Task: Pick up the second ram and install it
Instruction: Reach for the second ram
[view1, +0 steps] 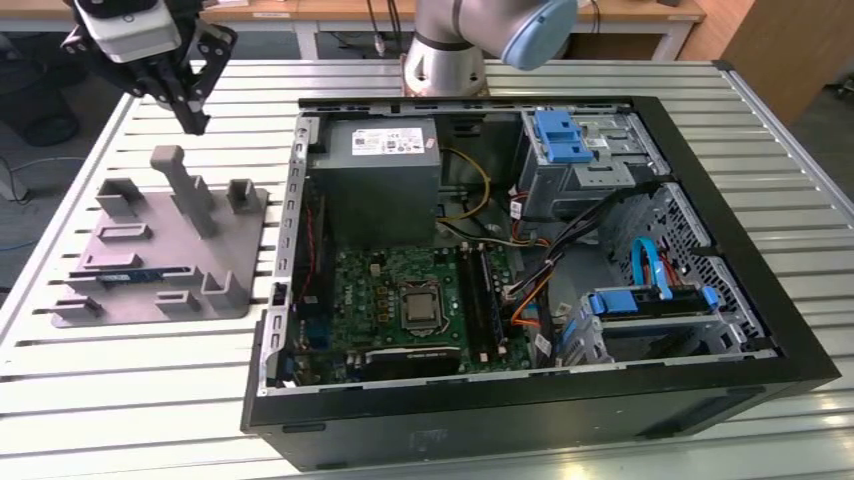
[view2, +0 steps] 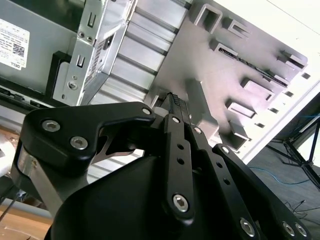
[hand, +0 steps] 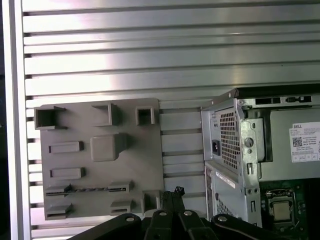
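Observation:
The second ram (view1: 134, 272) is a thin dark stick with a small light label. It lies on edge between two low blocks near the front of the gray holder plate (view1: 160, 235). It also appears in the first wrist view as the ram (hand: 87, 189) and in the second wrist view as the ram (view2: 252, 64). My gripper (view1: 198, 122) hangs above the table just behind the plate's far edge, well above and apart from the ram. Its fingertips (hand: 178, 191) meet in a point, shut on nothing, as the second wrist view (view2: 175, 98) also shows.
An open computer case (view1: 787, 330) lies on the slatted metal table (view1: 134, 380), to the exterior view's right of the plate. Inside are the motherboard (view1: 380, 290) with its CPU socket (view1: 420, 305), long black slots (view1: 483, 295) and a power supply (view1: 380, 180). A tall post (view1: 187, 190) stands on the plate.

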